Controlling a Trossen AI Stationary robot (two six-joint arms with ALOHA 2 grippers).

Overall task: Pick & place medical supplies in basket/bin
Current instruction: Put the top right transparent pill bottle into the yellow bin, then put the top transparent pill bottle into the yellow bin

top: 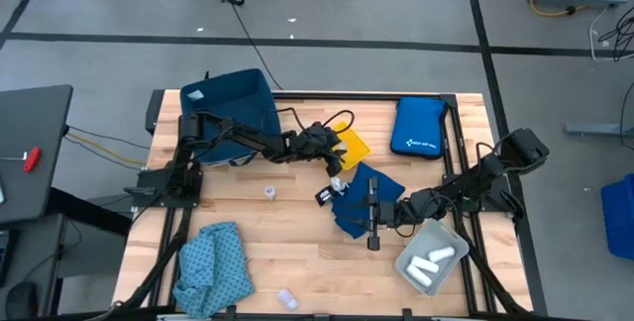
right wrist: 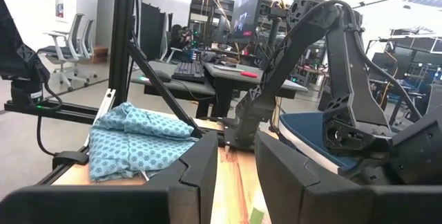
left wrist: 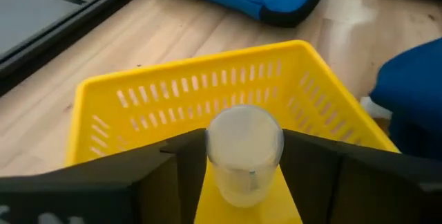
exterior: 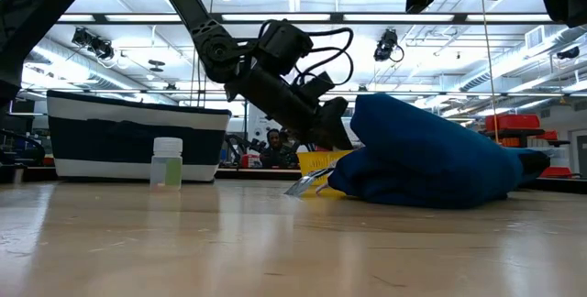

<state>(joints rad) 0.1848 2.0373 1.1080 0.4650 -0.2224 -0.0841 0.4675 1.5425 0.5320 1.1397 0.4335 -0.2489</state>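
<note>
My left gripper [left wrist: 243,182] is shut on a small clear vial [left wrist: 243,151] above the yellow basket [left wrist: 173,92], which stands mid-table [top: 352,148]. My right gripper [right wrist: 237,175] is only slightly open and level over the heaped navy cloth [top: 359,202] [exterior: 431,159], with bare wood showing between its fingers. A second vial [top: 268,192] [exterior: 167,161] stands upright on the table. A third vial [top: 287,299] lies near the near edge. The teal patterned cloth [top: 213,267] [right wrist: 138,141] lies crumpled at the near left. White rolls [top: 436,260] lie in a white bin. My left gripper pinches the vial by its sides [left wrist: 210,158] between the two fingers [left wrist: 173,175]. It comes slanting down from the table's left. The vial is lifted clear above the yellow basket's floor [left wrist: 221,210], with its white end turned toward the wrist camera.
A dark blue bin [top: 233,113] stands at the far left, with the left arm reaching past it. The royal-blue padded pouch [top: 421,128] lies at the far right. The white bin's rim [top: 406,262] sits at the near right beside the right arm. Bare wood lies in the near middle.
</note>
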